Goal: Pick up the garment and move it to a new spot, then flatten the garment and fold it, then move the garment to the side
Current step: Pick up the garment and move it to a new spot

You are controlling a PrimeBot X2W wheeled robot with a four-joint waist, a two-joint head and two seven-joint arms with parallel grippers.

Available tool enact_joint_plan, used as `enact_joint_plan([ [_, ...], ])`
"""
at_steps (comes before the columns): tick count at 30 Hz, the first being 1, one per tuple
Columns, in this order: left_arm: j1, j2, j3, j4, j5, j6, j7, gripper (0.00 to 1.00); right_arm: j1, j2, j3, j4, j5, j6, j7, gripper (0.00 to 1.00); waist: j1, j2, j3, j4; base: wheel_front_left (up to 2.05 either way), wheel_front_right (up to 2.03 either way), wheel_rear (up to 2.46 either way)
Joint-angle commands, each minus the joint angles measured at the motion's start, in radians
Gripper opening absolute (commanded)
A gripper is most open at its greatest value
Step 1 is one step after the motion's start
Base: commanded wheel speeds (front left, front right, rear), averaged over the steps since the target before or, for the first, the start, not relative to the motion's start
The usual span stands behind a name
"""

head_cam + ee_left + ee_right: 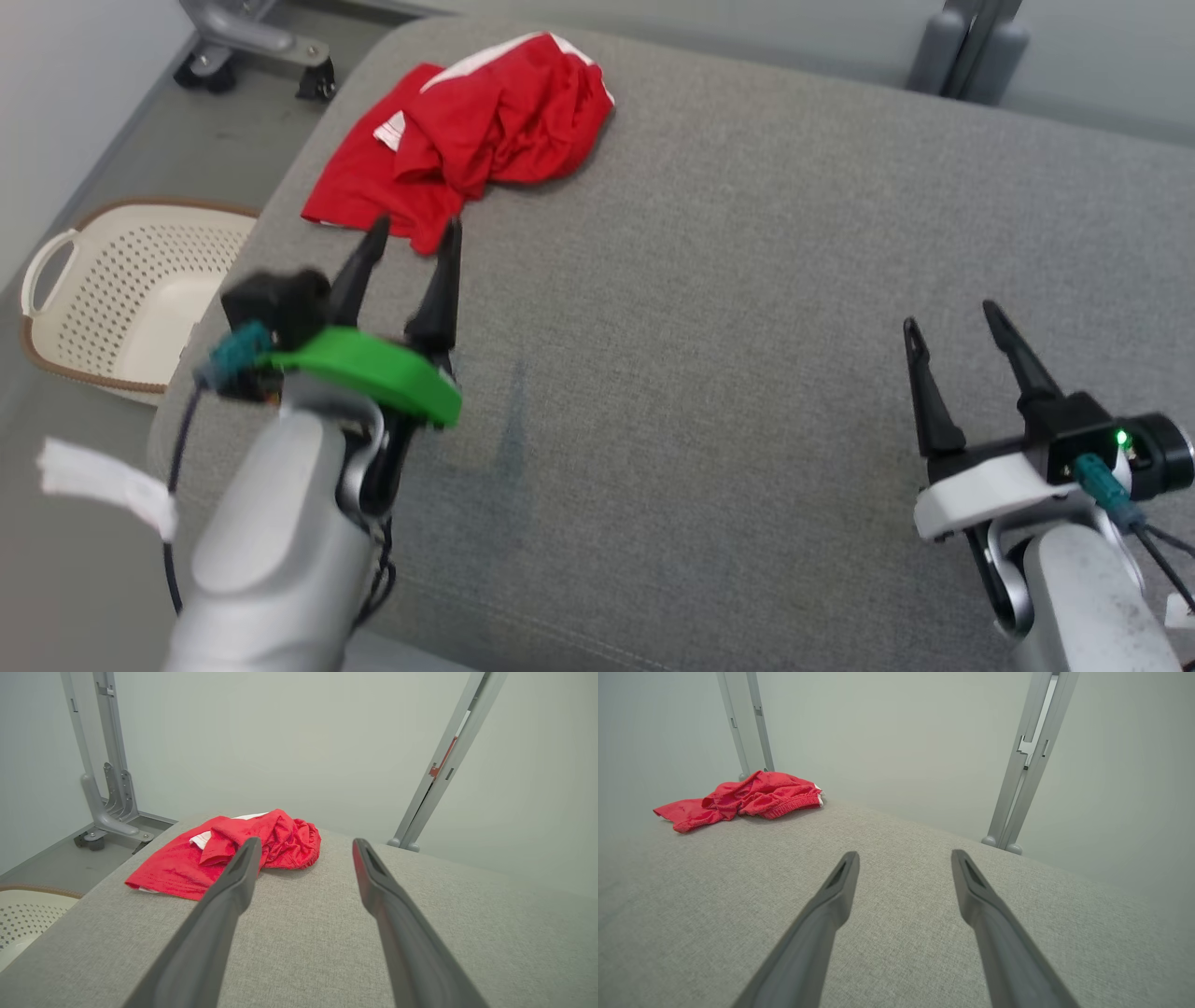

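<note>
Head view: red garment [467, 140] lies crumpled at the far left corner of the grey fabric-covered tabletop [747, 280], white trim showing along its top edge. Left gripper [416, 226] hovers just short of the garment's near edge, fingers spread, nothing between them. The tips do not touch the cloth. Right gripper [950, 315] sits well apart, over bare tabletop at the near right, fingers likewise spread and empty. A cream perforated basket [56, 252] stands on the floor beside the tabletop's left edge. A wheeled stand base [252, 37] sits on the floor beyond the corner.

Left wrist view: left gripper [304, 842] points toward the far edge. The garment [187, 868] is ahead and to the left; the left-hand finger [224, 905] overlaps its near hem in the picture. Gap between the fingers is wide, grey fabric showing through. Basket rim [28, 891] at lower left; grey metal uprights [103, 765] behind.

Right wrist view: right gripper [904, 853] spread over bare tabletop. Garment [752, 798] far off at upper left, near the tabletop's back edge.
</note>
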Motion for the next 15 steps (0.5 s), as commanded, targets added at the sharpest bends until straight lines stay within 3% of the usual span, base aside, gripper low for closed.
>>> enact_joint_plan([
  [1, -0.092, 0.030, -0.037, 0.007, -0.065, -0.003, 0.009, 1.00, -0.049, -0.017, -0.002, -0.014, -0.012, -0.002, -0.003, 1.00, 0.0000, -0.0001, 0.366, -0.153, 0.00, 0.00, 0.00],
  [6, -0.319, 0.132, -0.140, 0.093, -0.272, -0.004, 0.032, 1.00, -0.119, -0.031, -0.008, -0.047, -0.039, -0.002, -0.003, 1.00, 0.0000, -0.0001, 0.475, -0.187, 0.00, 0.00, 0.00],
  [10, -0.432, 0.198, -0.192, 0.219, -0.359, -0.004, 0.053, 1.00, -0.133, -0.034, 0.003, -0.068, -0.044, -0.002, -0.003, 1.00, 0.0000, -0.0001, 0.499, -0.206, 0.00, 0.00, 0.00],
  [15, -0.504, 0.233, -0.223, 0.373, -0.422, -0.004, 0.044, 1.00, -0.107, -0.033, 0.010, -0.061, -0.043, -0.002, 0.001, 1.00, 0.0000, -0.0001, 0.478, -0.221, 0.00, 0.00, 0.00],
])
